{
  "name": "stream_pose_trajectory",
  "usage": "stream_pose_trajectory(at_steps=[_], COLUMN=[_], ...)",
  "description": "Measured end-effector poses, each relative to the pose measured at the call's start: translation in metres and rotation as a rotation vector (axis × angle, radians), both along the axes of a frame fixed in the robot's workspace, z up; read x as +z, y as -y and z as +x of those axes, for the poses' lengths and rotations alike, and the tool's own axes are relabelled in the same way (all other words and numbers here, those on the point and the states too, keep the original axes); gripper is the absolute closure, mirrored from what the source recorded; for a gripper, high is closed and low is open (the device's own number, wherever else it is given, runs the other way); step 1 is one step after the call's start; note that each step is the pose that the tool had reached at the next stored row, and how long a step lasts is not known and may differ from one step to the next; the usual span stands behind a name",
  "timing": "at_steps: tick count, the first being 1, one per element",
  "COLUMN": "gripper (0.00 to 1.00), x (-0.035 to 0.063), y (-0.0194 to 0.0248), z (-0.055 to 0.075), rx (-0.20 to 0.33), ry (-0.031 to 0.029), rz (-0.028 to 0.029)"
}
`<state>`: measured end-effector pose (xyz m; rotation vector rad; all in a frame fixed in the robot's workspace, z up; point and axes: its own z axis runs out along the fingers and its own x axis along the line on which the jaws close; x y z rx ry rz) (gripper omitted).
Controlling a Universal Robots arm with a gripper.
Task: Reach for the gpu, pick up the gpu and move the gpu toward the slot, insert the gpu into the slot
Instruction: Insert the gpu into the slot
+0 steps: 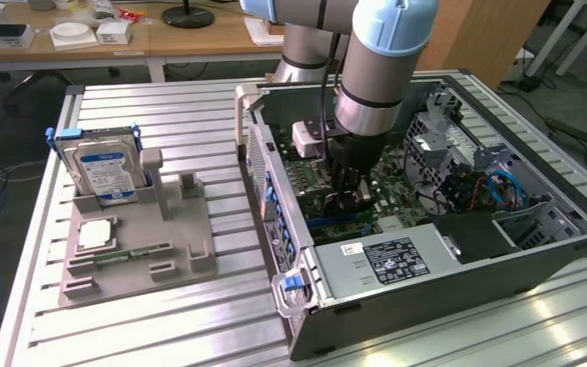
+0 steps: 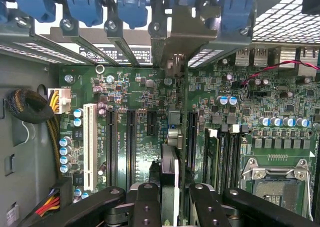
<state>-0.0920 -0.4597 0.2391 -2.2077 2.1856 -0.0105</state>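
Observation:
My gripper (image 1: 348, 197) is down inside the open computer case (image 1: 304, 306), low over the green motherboard (image 1: 400, 206). In the wrist view the gripper (image 2: 170, 194) is shut on the gpu (image 2: 170, 162), which I see edge-on between the black fingers (image 2: 145, 204). The card stands upright, and its silver end bracket (image 2: 170, 42) reaches the case's rear opening under the blue latches. Long black slots (image 2: 131, 147) run parallel on either side of the card. The card's lower edge hides the slot beneath it, so I cannot tell how deep it sits.
A grey fixture (image 1: 171, 264) at the exterior view's left holds a silver hard drive (image 1: 105, 168) and a small memory stick (image 1: 128, 254). Inside the case are the power supply (image 1: 390, 260), blue cables (image 1: 497, 187), the CPU socket (image 2: 275, 184) and a cable bundle (image 2: 27, 107).

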Motion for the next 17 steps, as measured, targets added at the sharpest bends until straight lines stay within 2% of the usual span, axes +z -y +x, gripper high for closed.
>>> stream_pose_trajectory(at_steps=[17], gripper=[0.73], x=[-0.0001], y=[0.0015], z=[-0.0003], rx=[-0.005], ry=[0.0005], rz=[-0.0001])
